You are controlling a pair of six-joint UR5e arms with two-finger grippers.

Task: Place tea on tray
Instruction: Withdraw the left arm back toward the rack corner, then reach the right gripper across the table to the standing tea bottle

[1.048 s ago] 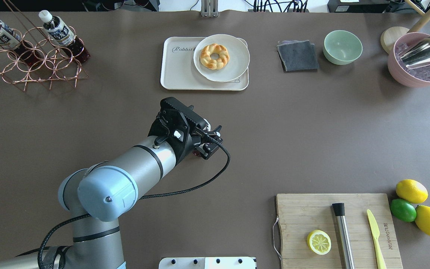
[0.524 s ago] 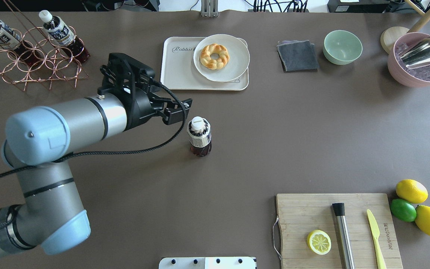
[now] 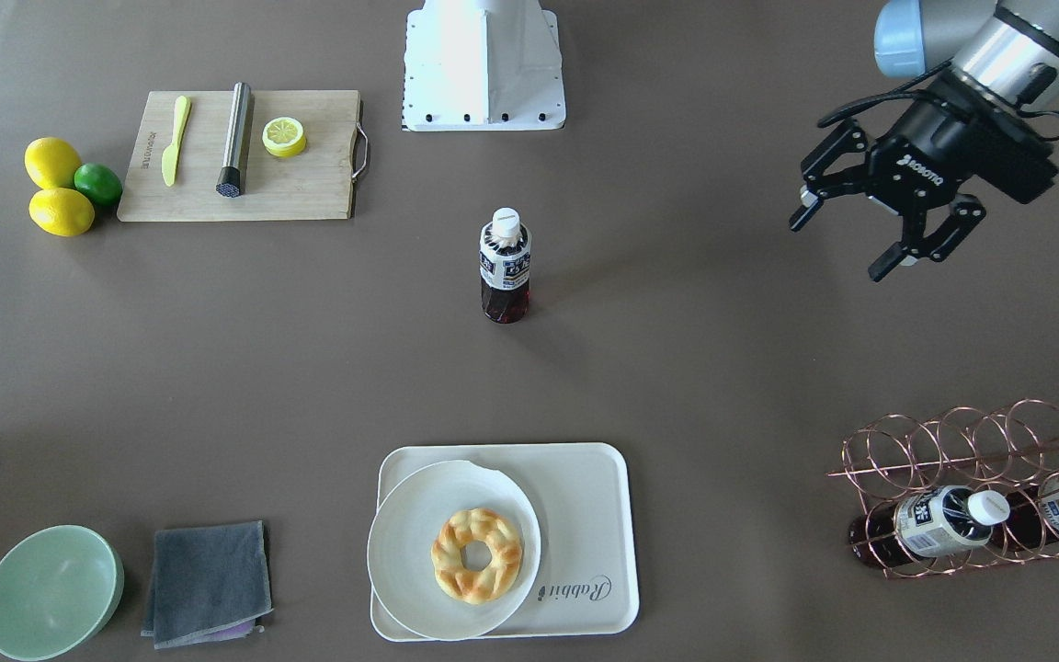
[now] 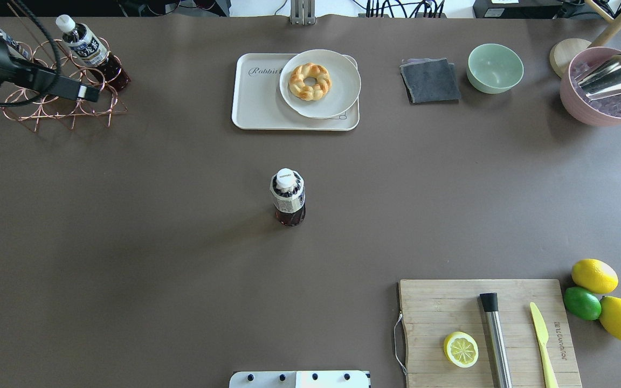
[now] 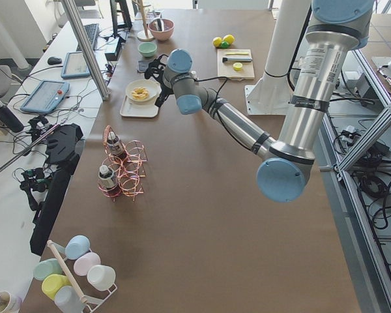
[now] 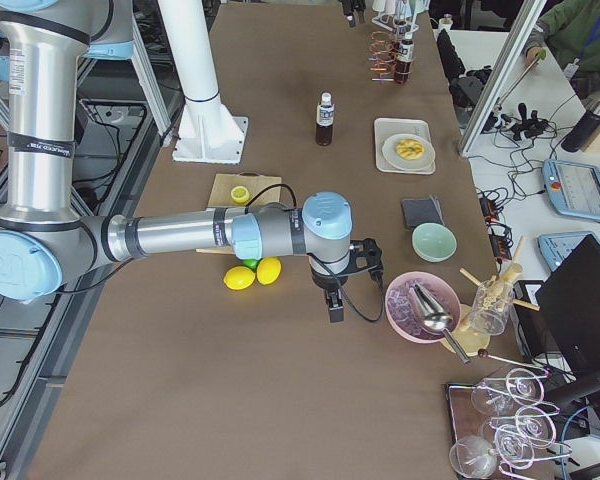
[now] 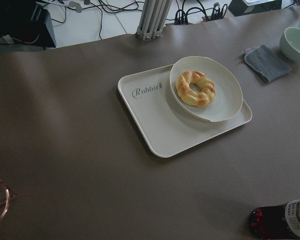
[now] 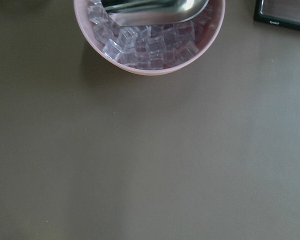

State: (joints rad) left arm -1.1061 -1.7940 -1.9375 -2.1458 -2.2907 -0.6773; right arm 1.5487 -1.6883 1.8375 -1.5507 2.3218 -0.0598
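Observation:
One tea bottle (image 4: 288,196) with a white cap stands upright on the bare table, in front of the tray; it also shows in the front view (image 3: 505,267). The cream tray (image 4: 259,105) marked "Rabbit" holds a plate; it also shows in the left wrist view (image 7: 160,122). Two more tea bottles (image 4: 87,51) lie in a copper wire rack (image 4: 46,102) at the far left. My left gripper (image 3: 837,246) is open and empty, raised, well away from the standing bottle, near the rack. My right gripper (image 6: 338,300) shows only in the right side view; it is open and empty.
A round white plate (image 4: 343,94) with a braided doughnut (image 4: 310,81) covers the tray's right part. A grey cloth (image 4: 430,80), green bowl (image 4: 495,67) and pink bowl of ice (image 4: 607,116) sit at the back right. A cutting board (image 4: 429,302) and citrus fruits (image 4: 593,276) are at the front right.
My left gripper has let go of the tea bottle, which stays upright mid-table, and has swung away left and back toward the wire rack.

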